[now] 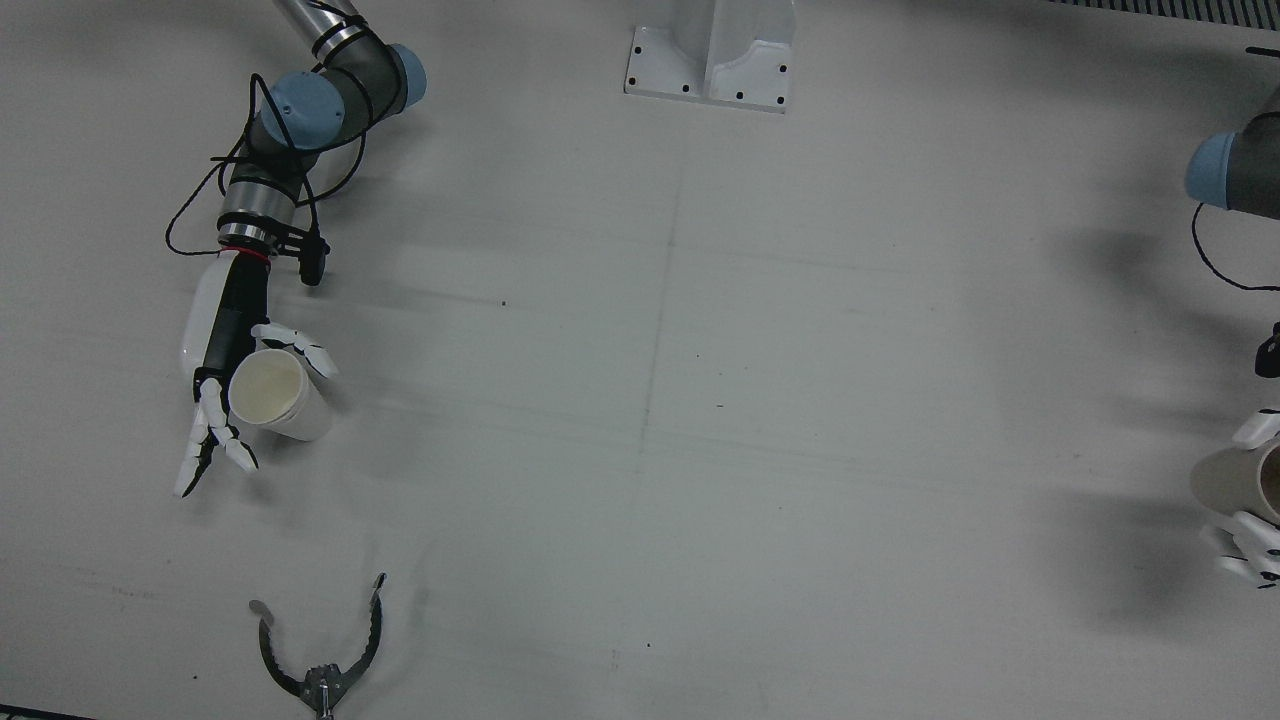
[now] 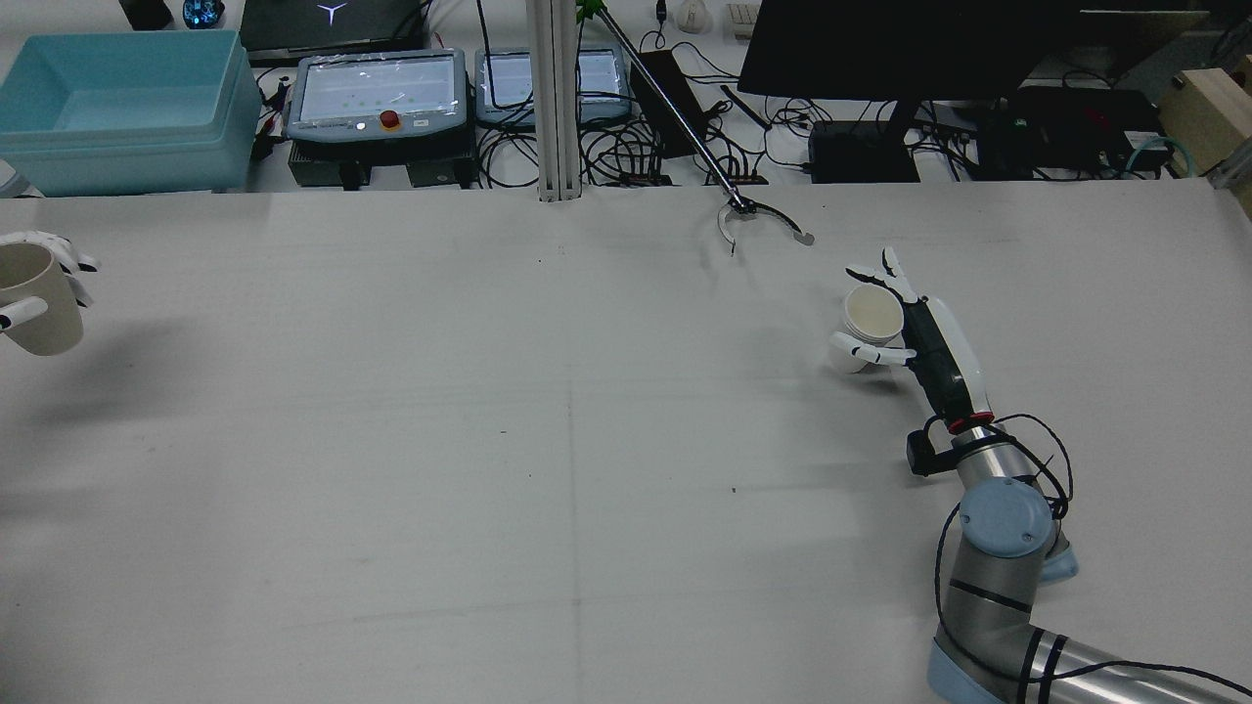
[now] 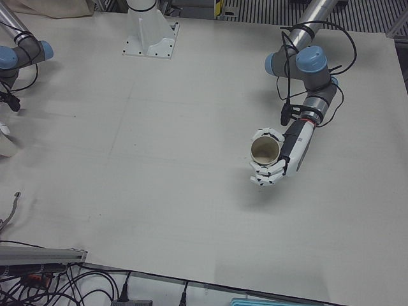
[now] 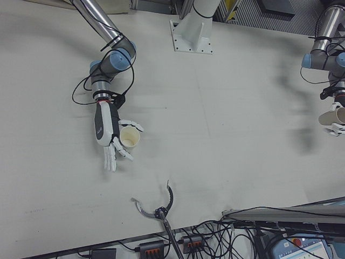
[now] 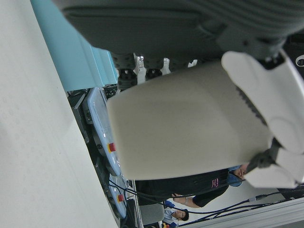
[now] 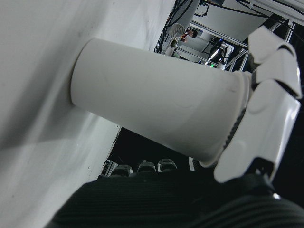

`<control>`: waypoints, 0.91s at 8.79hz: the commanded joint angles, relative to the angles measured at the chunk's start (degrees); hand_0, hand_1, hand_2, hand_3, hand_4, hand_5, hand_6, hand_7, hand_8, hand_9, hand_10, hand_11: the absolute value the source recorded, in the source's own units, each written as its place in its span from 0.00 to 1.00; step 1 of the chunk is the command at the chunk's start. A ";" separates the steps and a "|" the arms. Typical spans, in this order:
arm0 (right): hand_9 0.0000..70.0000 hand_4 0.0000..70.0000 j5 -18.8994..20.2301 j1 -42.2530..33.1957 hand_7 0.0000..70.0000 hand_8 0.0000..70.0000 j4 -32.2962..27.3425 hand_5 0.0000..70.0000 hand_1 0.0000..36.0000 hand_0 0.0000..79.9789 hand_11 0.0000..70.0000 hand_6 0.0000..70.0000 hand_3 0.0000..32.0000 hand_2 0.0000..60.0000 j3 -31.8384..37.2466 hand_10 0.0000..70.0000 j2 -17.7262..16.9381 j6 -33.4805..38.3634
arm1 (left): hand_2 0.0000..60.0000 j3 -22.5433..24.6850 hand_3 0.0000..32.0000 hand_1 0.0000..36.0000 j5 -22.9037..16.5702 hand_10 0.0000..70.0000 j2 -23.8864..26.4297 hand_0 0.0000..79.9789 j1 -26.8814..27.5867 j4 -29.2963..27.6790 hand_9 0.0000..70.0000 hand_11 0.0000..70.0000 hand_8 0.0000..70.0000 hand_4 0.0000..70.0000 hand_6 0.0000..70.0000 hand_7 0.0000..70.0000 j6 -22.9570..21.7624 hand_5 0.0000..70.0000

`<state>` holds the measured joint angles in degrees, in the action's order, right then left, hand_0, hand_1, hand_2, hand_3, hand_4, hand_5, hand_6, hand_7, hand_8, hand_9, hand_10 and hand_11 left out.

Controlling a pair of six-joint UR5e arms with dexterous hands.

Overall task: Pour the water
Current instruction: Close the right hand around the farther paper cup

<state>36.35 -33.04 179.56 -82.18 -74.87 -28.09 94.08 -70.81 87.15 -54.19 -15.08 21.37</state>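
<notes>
A white paper cup (image 1: 272,392) with a cream inside stands upright on the table before my right arm. My right hand (image 1: 228,350) lies beside it, open, with the thumb curving round one side and the fingers (image 1: 205,445) stretched past the other. The right hand view shows the cup's wall (image 6: 156,109) and base on the table. My left hand (image 3: 284,159) is shut on a tan paper cup (image 3: 264,150) and holds it above the table near the edge. The rear view has this tan cup (image 2: 34,303) at its far left.
Metal tongs (image 1: 320,650) on a long rod lie near the operators' edge, in front of the white cup. A white pedestal base (image 1: 710,60) stands at the robot's side. Behind the table are a blue bin (image 2: 117,108), teach pendants (image 2: 377,93) and cables.
</notes>
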 commanded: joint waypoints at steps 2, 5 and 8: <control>0.03 0.36 0.48 0.17 0.27 0.02 0.00 0.44 0.43 0.58 0.00 0.17 0.00 0.48 0.09 0.00 0.25 -0.21 | 1.00 0.14 0.00 0.58 -0.03 0.43 -0.75 0.40 -0.13 -0.47 0.53 0.62 0.32 0.59 0.33 0.81 -0.10 0.68; 0.61 0.47 -0.22 0.09 0.95 0.47 0.09 1.00 0.30 0.53 0.46 0.82 0.00 0.77 0.27 0.32 0.95 -0.12 | 1.00 0.84 0.00 0.58 -0.29 0.43 -0.75 0.41 -1.53 -1.00 0.53 0.62 0.32 0.60 0.34 0.81 0.16 0.69; 0.66 0.27 0.65 -4.12 1.00 0.51 0.79 1.00 0.51 0.54 0.58 0.82 0.00 1.00 -6.03 0.39 2.54 -0.73 | 1.00 8.29 0.00 0.65 -0.99 0.43 -0.14 0.42 -0.66 1.97 0.54 0.62 0.33 0.64 0.36 0.84 0.94 0.73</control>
<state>36.66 -34.32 179.88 -83.24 -73.09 -28.24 97.12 -71.22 86.51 -55.48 -15.49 21.60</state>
